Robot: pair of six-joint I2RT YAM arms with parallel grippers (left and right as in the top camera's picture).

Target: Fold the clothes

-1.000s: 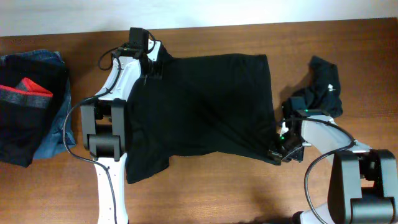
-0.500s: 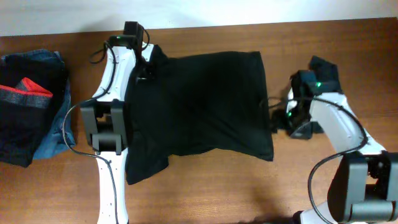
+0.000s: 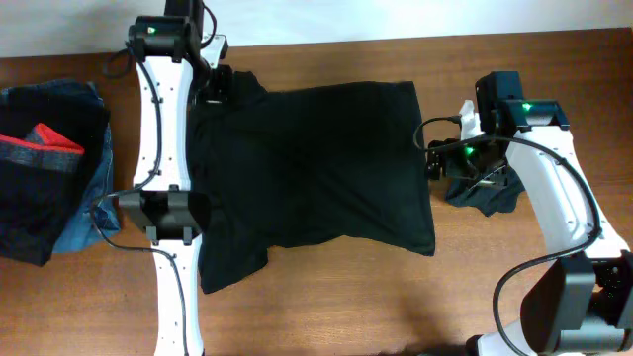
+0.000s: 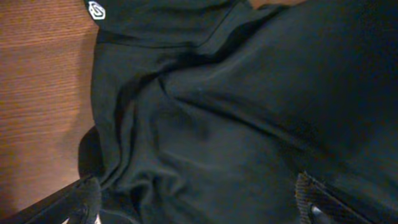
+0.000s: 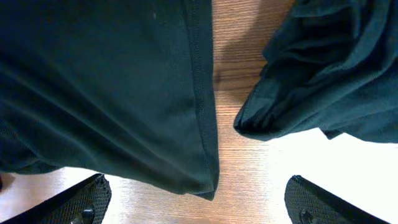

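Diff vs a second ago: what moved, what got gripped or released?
Both arms released the black shirt. The left fingers opened and backed off slightly toward the far edge; the right fingers opened, left the shirt's near right corner and moved toward the far edge, beside its right edge. That corner now lies flat. The shirt otherwise stays spread, and the pile on the left is unchanged.

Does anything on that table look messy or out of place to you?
The black shirt lies crooked: its near-left corner juts out below the hem, and the cloth is wrinkled. A second black piece sits crumpled beside the shirt's right edge.
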